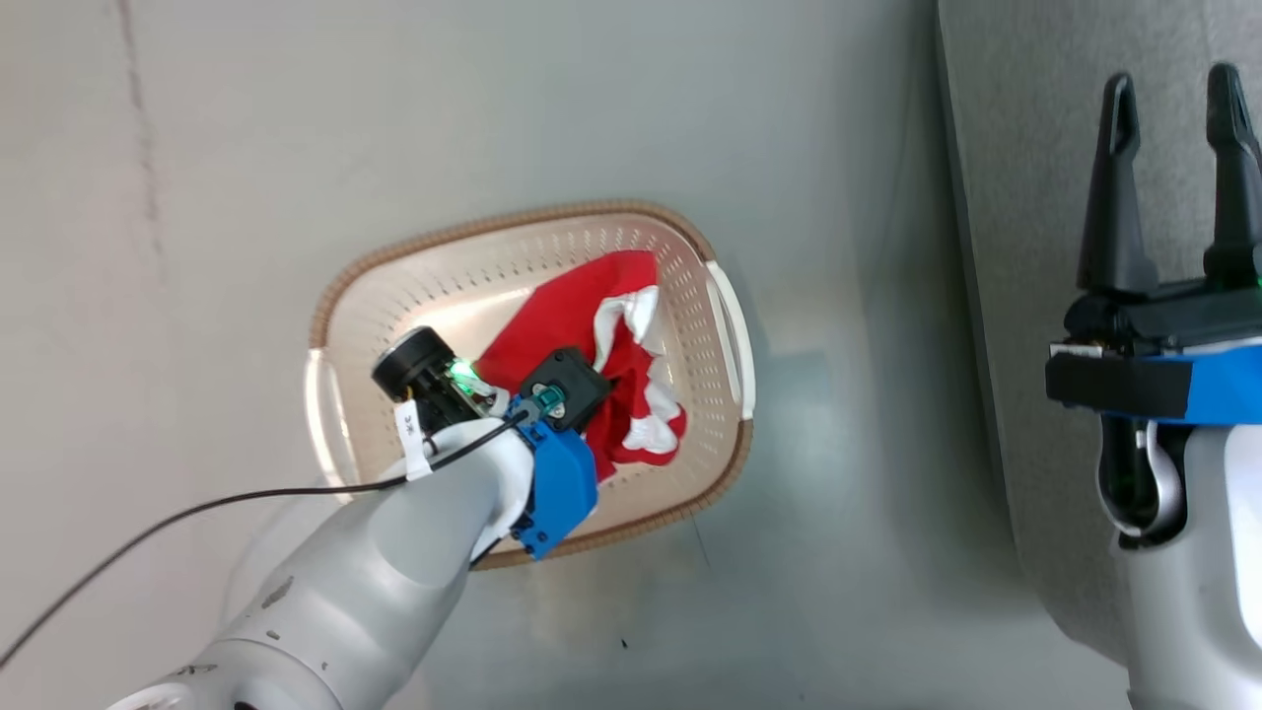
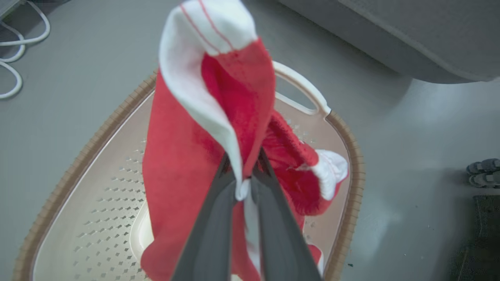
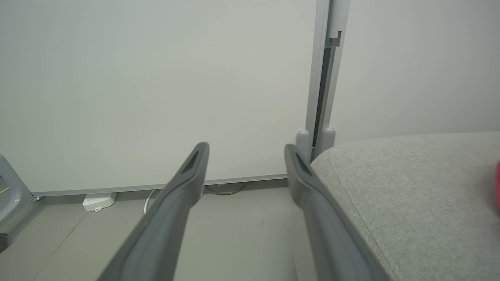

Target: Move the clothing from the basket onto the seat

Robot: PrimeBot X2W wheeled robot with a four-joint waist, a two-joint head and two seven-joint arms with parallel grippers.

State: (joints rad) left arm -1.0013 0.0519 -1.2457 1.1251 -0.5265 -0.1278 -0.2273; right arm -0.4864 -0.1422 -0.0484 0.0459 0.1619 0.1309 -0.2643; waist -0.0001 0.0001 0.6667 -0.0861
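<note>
1. The left gripper [image 2: 244, 166] is nearly closed, with its two dark fingers pinching a fold of the clothing [image 2: 175, 164] right at the tips. So it's holding fabric, no question.
2. The clothing is bright red with white trim. In the left wrist view a white cuff with thin red stripes sits above the fingertips, and the red cloth drapes down both sides of the fingers.
3. There's another red bunch with a white end just behind the gripped part. I can't tell if it's a second piece or the same one folded over.
4. From the head view the clothing [image 1: 592, 325] is all inside the rim of the basket [image 1: 513, 222], towards its right half, with the left wrist over the middle of the basket. I can't tell if the cloth is lifted clear of the basket bottom.
5. The basket [image 2: 78, 156] is cream with little perforations, a brown woven-look rim and white handles. It sits on the grey floor [image 1: 789, 118], near the seat [image 1: 1016, 197] but not touching it.
6. The right gripper [image 1: 1173, 89] has its fingers spread wide with nothing between them, and it's up over the seat's edge at the right of the head view.
7. In the right wrist view those spread fingers [image 3: 195, 164] point at a pale wall [image 3: 156, 78], with the grey seat [image 3: 410, 187] just beside the right-hand one.
8. There's a pink-red blur [image 3: 498, 187] at the far right edge over the seat — too smeared to say what it is.
9. A thin black cable [image 1: 197, 508] trails off the left arm.
</note>
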